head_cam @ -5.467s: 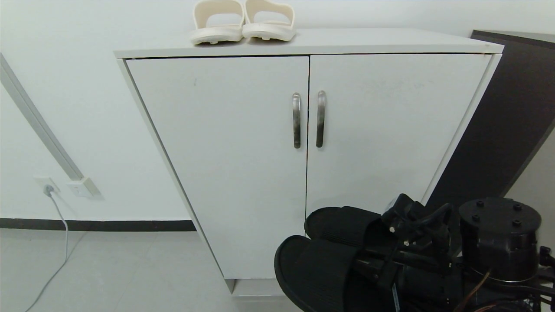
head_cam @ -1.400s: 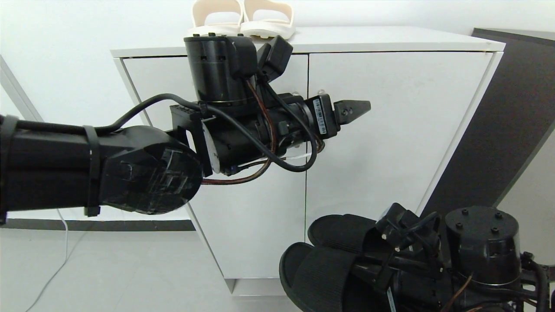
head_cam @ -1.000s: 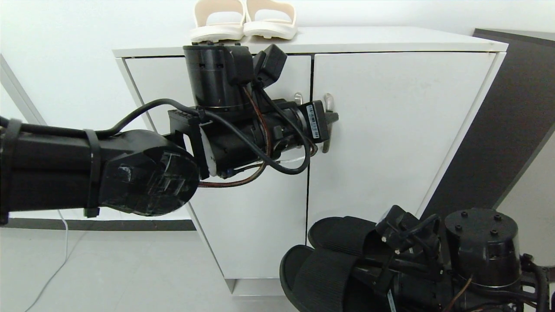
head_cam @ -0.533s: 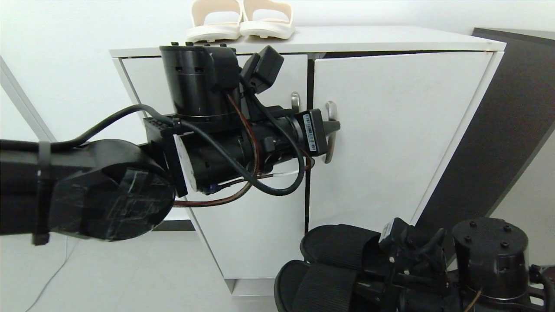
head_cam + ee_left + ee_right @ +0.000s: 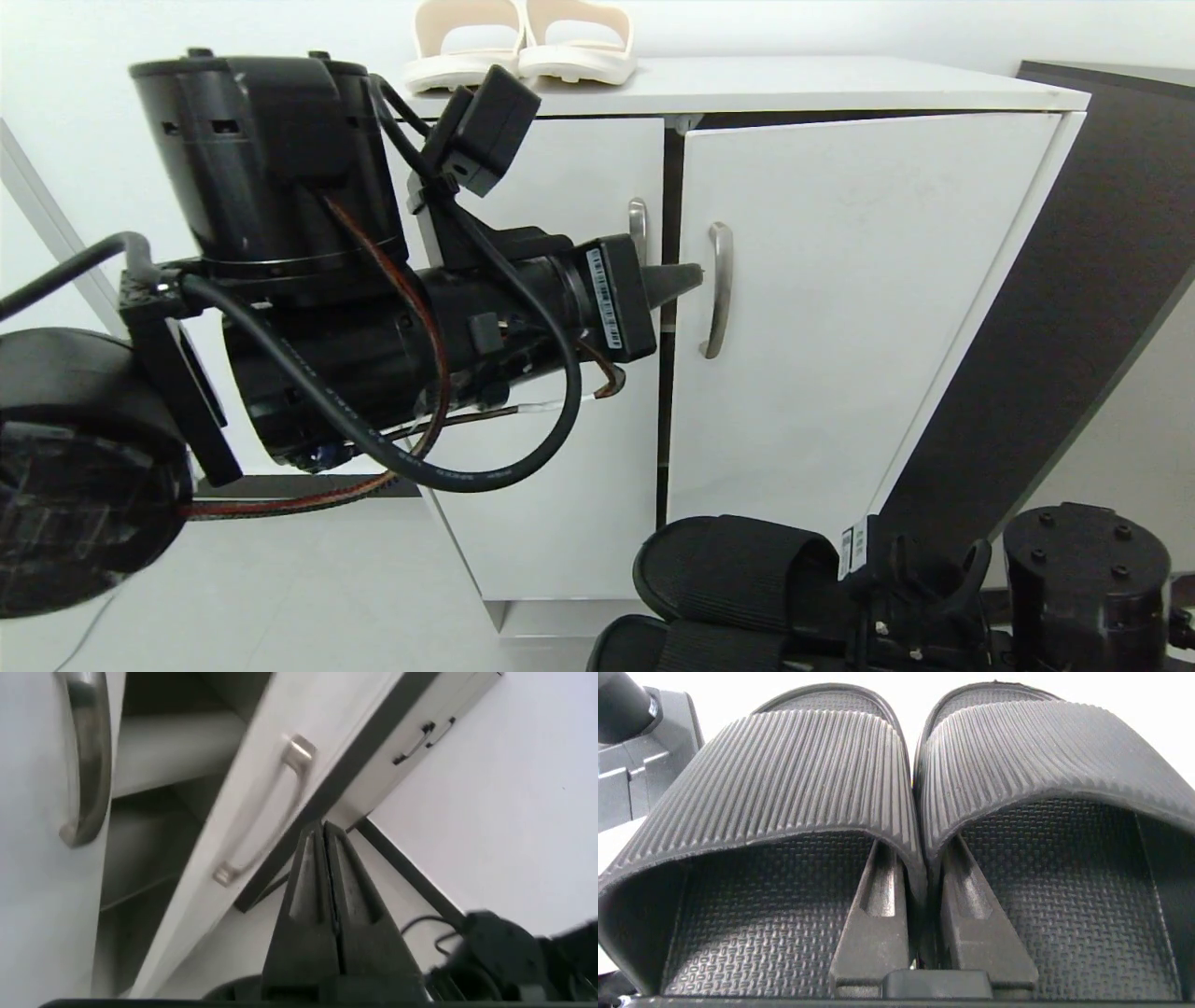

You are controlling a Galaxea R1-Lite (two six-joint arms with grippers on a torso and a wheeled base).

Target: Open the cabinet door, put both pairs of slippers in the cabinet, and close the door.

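The white cabinet (image 5: 840,89) has its right door (image 5: 840,308) pulled slightly ajar, with a dark gap beside the left door (image 5: 569,187). My left gripper (image 5: 688,277) is shut with nothing between its fingers, its tip just left of the right door's handle (image 5: 717,289). In the left wrist view the shut gripper (image 5: 325,840) points past that handle (image 5: 262,812), and shelves show inside. Cream slippers (image 5: 523,42) rest on the cabinet top. My right gripper (image 5: 924,919) is shut on the black slippers (image 5: 906,793), low in front of the cabinet (image 5: 738,579).
A dark panel (image 5: 1083,280) leans against the wall right of the cabinet. Grey trunking (image 5: 42,219) runs down the wall at the left. Bare floor (image 5: 327,597) lies left of the cabinet's base.
My left gripper came to the right door's handle and drew the door ajar, then pulled back toward me. The right arm with the black slippers has sunk lower.
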